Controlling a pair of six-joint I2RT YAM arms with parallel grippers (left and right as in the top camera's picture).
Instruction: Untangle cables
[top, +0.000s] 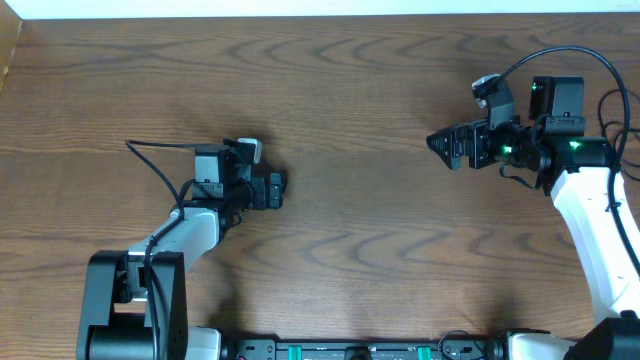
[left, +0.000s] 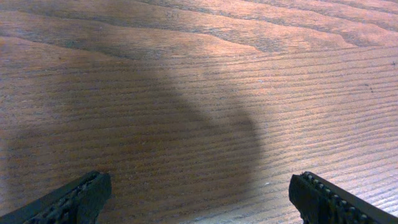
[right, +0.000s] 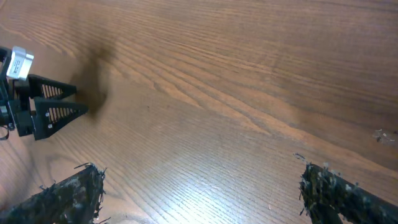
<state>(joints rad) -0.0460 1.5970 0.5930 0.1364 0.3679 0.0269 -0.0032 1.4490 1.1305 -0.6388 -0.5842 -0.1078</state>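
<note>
Thin black cables show in the overhead view, by the arms. My left gripper (top: 277, 190) sits left of the table's middle, pointing right. In the left wrist view its fingers (left: 199, 194) are wide apart with only bare wood between them. My right gripper (top: 438, 143) is at the right, pointing left. In the right wrist view its fingers (right: 202, 183) are wide apart and empty over bare wood. The left gripper also shows at the far left of the right wrist view (right: 46, 111).
The brown wooden table (top: 340, 90) fills the views. Its far edge meets a white strip (top: 320, 8) at the top. Black wires (top: 160, 170) fixed to the arms loop near the left arm and above the right arm (top: 570, 55).
</note>
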